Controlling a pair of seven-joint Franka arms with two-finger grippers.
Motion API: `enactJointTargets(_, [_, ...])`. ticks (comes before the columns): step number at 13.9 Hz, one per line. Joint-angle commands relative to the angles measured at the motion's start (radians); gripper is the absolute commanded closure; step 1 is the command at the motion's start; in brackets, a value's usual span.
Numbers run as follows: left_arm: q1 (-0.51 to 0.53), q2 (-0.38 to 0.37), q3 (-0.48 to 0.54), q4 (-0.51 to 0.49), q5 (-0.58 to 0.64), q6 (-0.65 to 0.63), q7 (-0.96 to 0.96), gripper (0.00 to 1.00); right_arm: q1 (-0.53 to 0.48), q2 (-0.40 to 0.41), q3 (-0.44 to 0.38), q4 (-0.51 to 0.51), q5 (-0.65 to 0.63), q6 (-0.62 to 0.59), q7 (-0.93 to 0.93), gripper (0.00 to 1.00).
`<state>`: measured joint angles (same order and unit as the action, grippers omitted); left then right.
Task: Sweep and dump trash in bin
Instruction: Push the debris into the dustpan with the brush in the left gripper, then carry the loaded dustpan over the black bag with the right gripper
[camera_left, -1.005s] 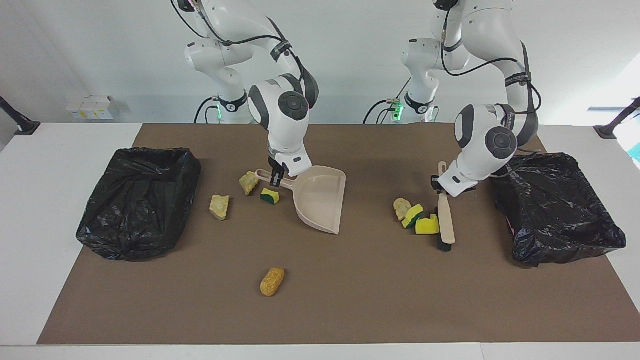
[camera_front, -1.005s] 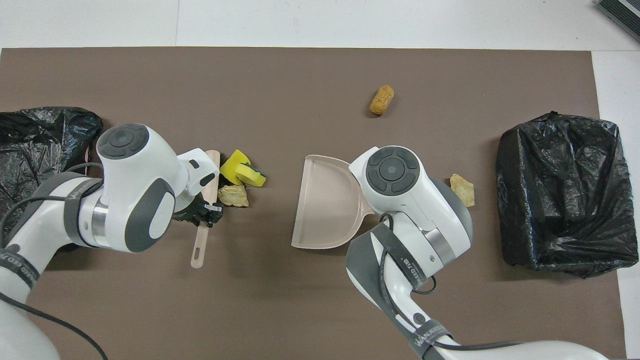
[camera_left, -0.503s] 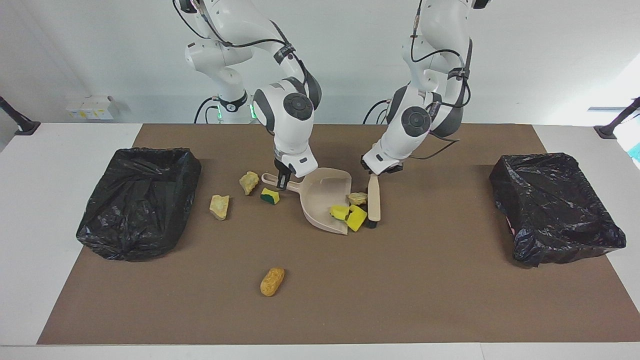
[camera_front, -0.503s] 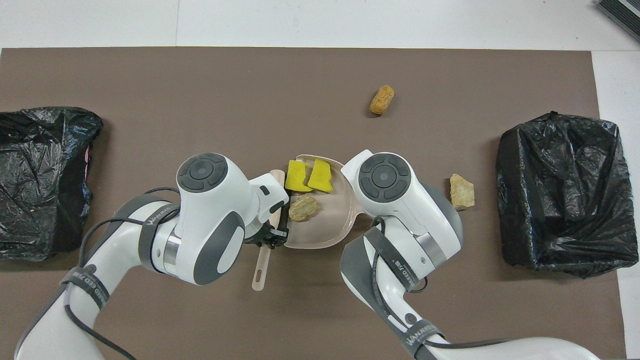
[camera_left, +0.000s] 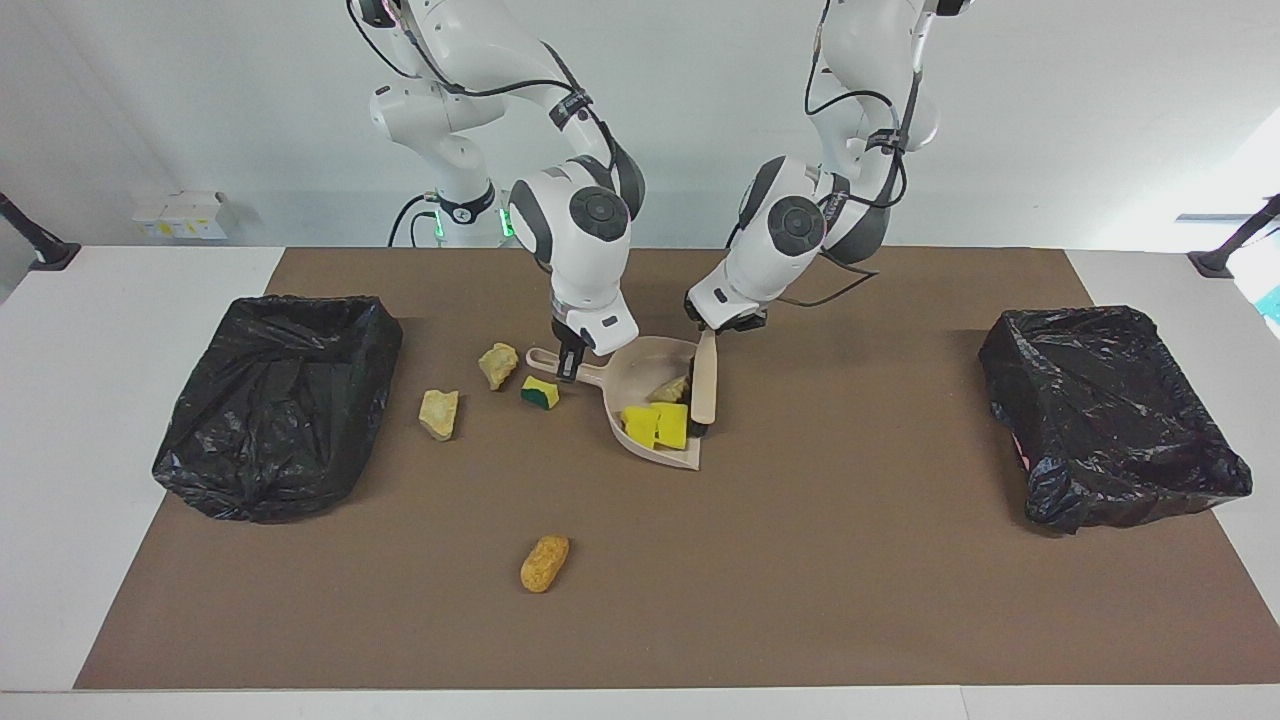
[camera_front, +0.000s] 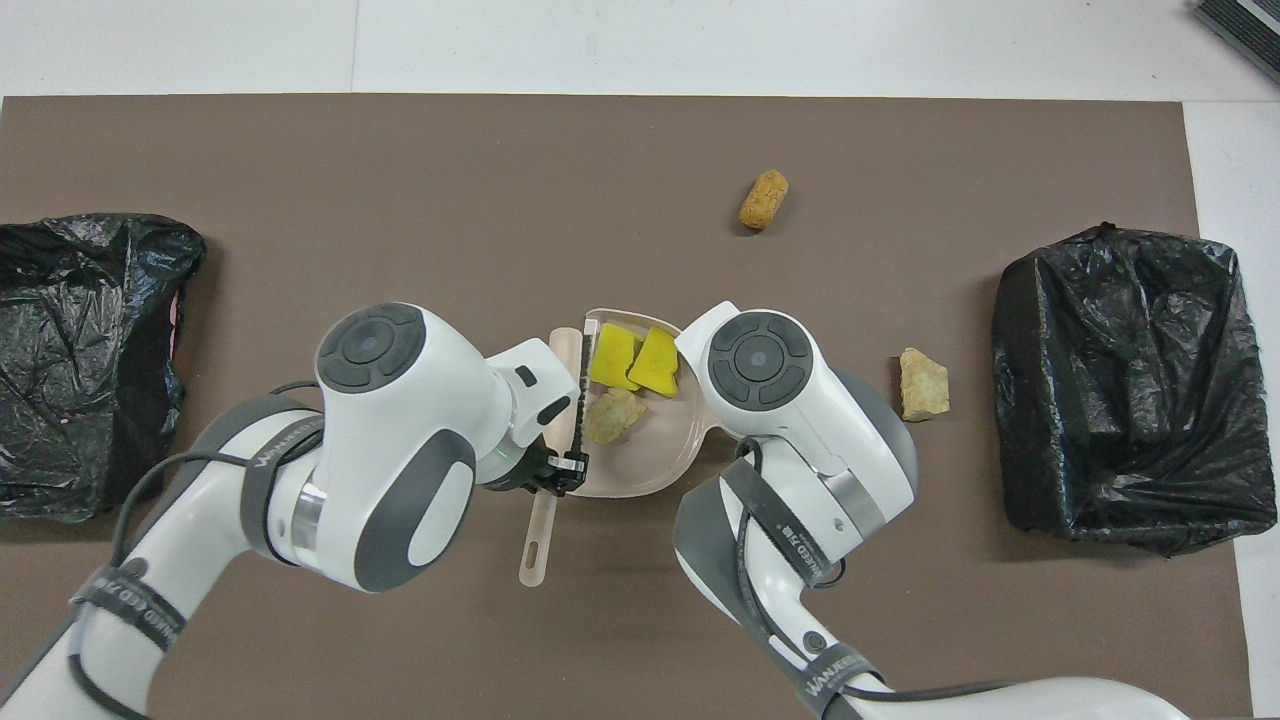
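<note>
The beige dustpan (camera_left: 632, 380) lies mid-mat, and my right gripper (camera_left: 568, 362) is shut on its handle. My left gripper (camera_left: 712, 333) is shut on the beige brush (camera_left: 705, 385), whose black bristles stand at the pan's mouth. Inside the pan (camera_front: 650, 455) lie two yellow sponge chunks (camera_front: 633, 358) and a tan chunk (camera_front: 613, 415) of trash. Loose on the mat toward the right arm's end are a tan chunk (camera_left: 498, 365), a yellow-and-green sponge (camera_left: 540, 392) and another tan chunk (camera_left: 439, 413). An orange-brown chunk (camera_left: 545, 563) lies farthest from the robots. The overhead view hides the right gripper under its own wrist.
A black-bagged bin (camera_left: 280, 400) stands at the right arm's end of the brown mat and another (camera_left: 1110, 415) at the left arm's end. Small white boxes (camera_left: 185, 215) sit off the mat near the robots.
My left arm has swept the brush and three chunks from near the left arm's bin across the mat into the dustpan. The right gripper and pan shifted only slightly.
</note>
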<state>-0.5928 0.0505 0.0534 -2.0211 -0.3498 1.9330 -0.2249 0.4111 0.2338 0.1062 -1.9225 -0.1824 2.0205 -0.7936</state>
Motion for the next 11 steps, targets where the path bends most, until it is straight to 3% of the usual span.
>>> enactJointTargets(1, [0.074, -0.102, 0.003, -0.011, 0.002, -0.08, -0.017, 1.0, -0.028, -0.03, 0.006, 0.013, 0.001, -0.04, 0.008, 1.0])
enactJointTargets(8, [0.087, -0.142, -0.001, -0.033, 0.132, -0.095, -0.181, 1.0, -0.147, -0.103, 0.006, 0.083, 0.02, -0.184, -0.172, 1.0])
enactJointTargets(11, [-0.019, -0.133, -0.009, -0.085, 0.132, -0.068, -0.278, 1.0, -0.245, -0.126, 0.004, 0.128, 0.047, -0.241, -0.332, 1.0])
